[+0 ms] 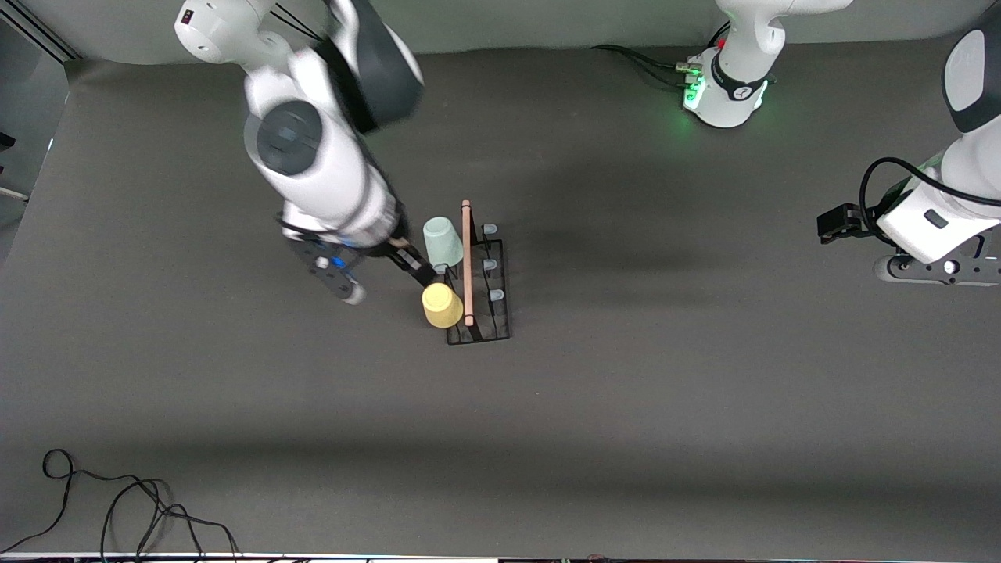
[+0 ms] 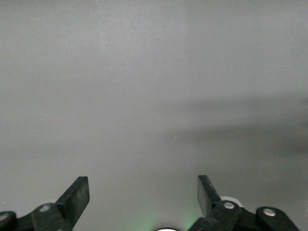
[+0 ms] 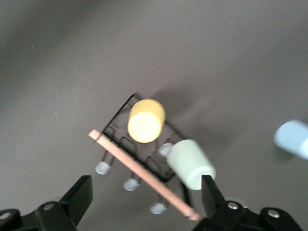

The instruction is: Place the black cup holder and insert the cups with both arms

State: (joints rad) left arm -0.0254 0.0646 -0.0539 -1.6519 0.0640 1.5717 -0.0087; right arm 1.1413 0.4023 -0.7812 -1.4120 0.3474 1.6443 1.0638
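The black cup holder (image 1: 491, 324) stands upright mid-table, its wooden rod handle (image 1: 467, 262) along the top. A pale green cup (image 1: 443, 241) and a yellow cup (image 1: 442, 305) sit upside down on pegs on the side toward the right arm, the yellow one nearer the front camera. The pegs (image 1: 490, 264) on the side toward the left arm are bare. My right gripper (image 1: 418, 270) (image 3: 146, 188) hangs open beside the two cups, holding nothing. A light blue cup (image 3: 292, 138) shows only in the right wrist view. My left gripper (image 1: 938, 270) (image 2: 143, 192) waits open over bare table at the left arm's end.
A loose black cable (image 1: 117, 500) lies at the table's front edge toward the right arm's end. The left arm's base (image 1: 727, 94) glows green, with cables (image 1: 641, 62) beside it. Dark grey tabletop surrounds the holder.
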